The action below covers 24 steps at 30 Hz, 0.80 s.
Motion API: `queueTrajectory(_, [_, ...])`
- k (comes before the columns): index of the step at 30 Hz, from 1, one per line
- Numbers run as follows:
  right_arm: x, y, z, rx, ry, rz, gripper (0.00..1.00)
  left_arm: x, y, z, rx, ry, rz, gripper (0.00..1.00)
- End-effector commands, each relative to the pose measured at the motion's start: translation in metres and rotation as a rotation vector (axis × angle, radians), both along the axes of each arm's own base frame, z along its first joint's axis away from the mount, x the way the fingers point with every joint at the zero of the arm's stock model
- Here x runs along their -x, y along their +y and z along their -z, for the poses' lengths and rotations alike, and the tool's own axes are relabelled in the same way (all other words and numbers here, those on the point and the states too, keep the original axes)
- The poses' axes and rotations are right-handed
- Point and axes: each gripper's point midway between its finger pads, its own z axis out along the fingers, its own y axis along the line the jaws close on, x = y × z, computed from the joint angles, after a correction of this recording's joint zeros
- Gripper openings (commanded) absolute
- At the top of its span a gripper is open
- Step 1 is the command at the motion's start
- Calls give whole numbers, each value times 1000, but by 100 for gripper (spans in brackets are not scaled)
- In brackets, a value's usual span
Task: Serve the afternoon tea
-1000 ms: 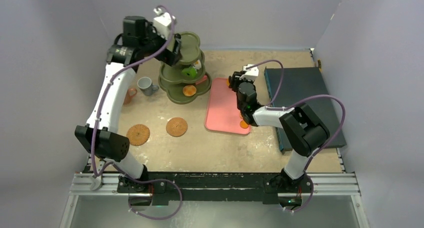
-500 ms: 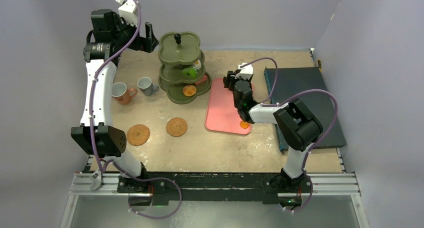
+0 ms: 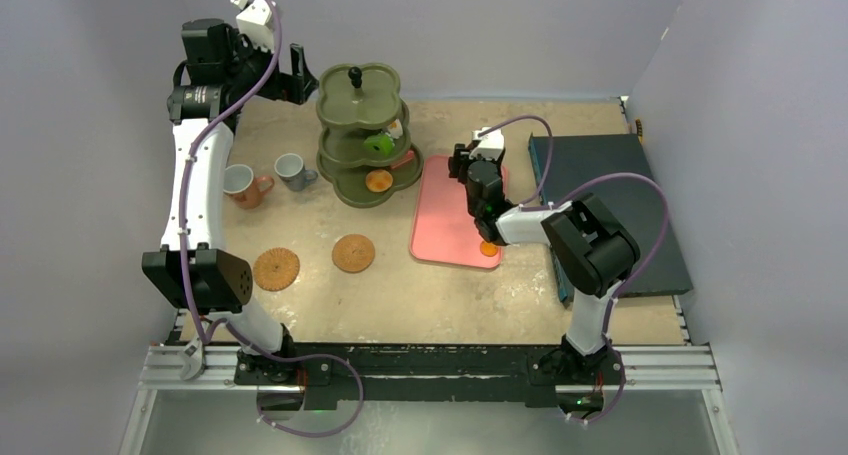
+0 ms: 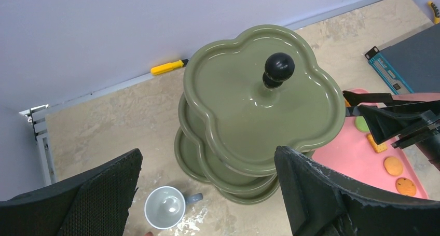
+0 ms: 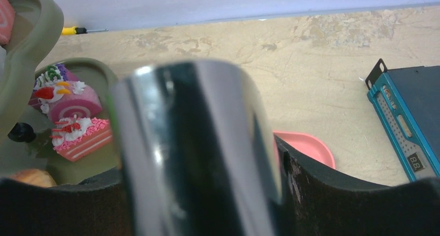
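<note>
The olive three-tier stand stands at the back centre; a green pastry is on its middle tier and an orange one on the bottom tier. My left gripper is open and empty, raised to the left of the stand's top tier. The grey-blue cup and terracotta cup stand left of the stand. Two brown coasters lie nearer. My right gripper is closing on the black tongs over the pink tray. Pink pastries sit on the stand.
A dark blue box lies along the right side. An orange cookie lies at the tray's near edge, with more cookies on the tray. A yellow-handled tool lies by the back wall.
My left arm swung up and to the left, away from the stand's tiers, then held still. My right gripper with the tongs shifted slightly left over the tray.
</note>
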Motion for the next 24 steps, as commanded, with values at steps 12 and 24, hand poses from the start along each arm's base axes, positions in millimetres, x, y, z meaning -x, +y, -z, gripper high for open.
queueTrajectory(12, [-5,-6,-52,2,-122,17,25,-2,2,-8,26,-38,-4,99])
queueTrajectory(24, [37,31,-90,-2,-185,-164,3,-5,2,-5,32,-33,-1,99])
